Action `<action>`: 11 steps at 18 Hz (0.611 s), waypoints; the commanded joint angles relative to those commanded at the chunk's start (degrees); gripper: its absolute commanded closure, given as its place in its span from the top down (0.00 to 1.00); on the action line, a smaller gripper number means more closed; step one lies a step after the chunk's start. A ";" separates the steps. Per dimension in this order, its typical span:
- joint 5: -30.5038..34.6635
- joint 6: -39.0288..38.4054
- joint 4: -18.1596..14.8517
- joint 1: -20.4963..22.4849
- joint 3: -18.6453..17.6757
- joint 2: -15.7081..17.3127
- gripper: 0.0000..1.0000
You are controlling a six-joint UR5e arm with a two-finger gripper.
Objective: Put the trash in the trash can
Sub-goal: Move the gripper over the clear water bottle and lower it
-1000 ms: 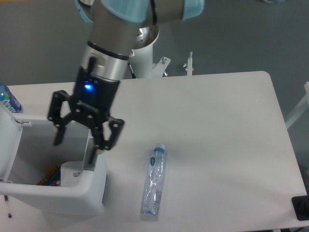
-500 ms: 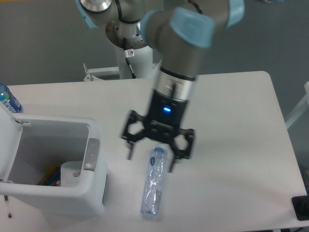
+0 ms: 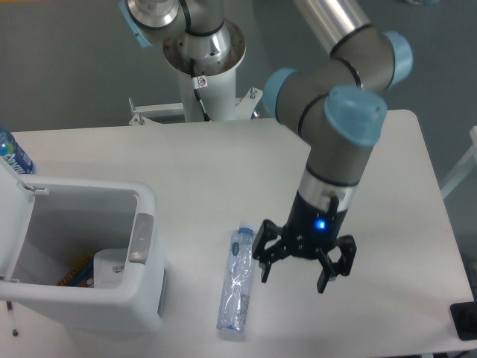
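The clear water bottle lies on its side on the white table, its cap end pointing away from the near edge. It sits just to the right of the trash can, with a strip of bare table between them. The trash can is a white bin standing at the left end of the table with its lid swung up and open and a grey latch tab on its right wall. Inside it, low against the near wall, is a pale white pouch, with something striped and colourful beside it that is too hidden to name.

The gripper hangs over the table just to the right of the bottle, empty, its fingers spread wide apart and touching nothing. A blue light glows on the wrist above them. Behind the trash can, at the far left, the top of a bottle with a blue label shows.
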 joint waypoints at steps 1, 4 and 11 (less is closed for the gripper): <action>1.85 0.00 -1.85 -0.88 1.15 -0.97 1.00; 6.07 -0.44 -3.63 -2.82 3.17 -4.13 1.00; 8.28 -0.53 -3.72 -4.84 6.25 -8.89 1.00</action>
